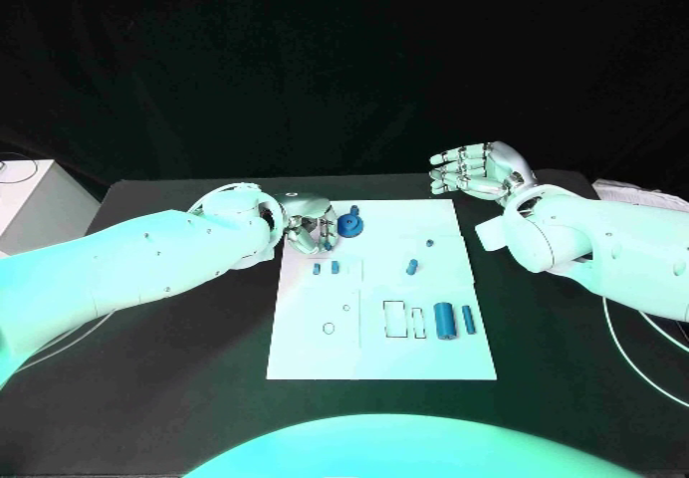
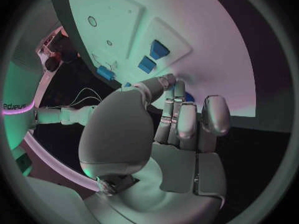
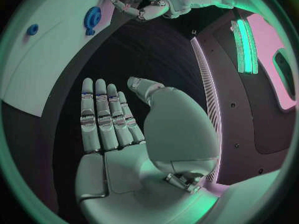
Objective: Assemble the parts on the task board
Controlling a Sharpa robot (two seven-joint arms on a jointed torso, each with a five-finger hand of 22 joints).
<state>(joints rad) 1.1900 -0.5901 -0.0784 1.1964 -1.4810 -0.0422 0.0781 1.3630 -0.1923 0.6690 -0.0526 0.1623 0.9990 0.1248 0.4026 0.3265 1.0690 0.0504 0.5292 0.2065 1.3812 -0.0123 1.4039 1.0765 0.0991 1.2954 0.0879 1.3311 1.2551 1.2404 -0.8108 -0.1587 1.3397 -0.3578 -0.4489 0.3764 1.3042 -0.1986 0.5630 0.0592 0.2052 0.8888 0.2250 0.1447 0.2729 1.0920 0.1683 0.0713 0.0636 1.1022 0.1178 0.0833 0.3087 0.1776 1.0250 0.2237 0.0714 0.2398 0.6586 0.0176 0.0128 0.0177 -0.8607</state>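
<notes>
Two robot hands at the task board [image 1: 309, 339] on the black counter [image 1: 172, 398].
Left robot hand [image 1: 305, 225] pinches a small blue piece [image 1: 351, 223] over the board's far edge; right robot hand [image 1: 474, 169] hovers spread, holding nothing.

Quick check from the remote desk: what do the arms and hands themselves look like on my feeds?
Both arms are smooth white shells with small dark dots. The left hand and right hand are silver metal with segmented fingers; the wrist views show pale rounded palm covers and flat finger plates.

Left hand [image 1: 305, 225] curled in — right hand [image 1: 477, 169] open, fingers straight.
</notes>
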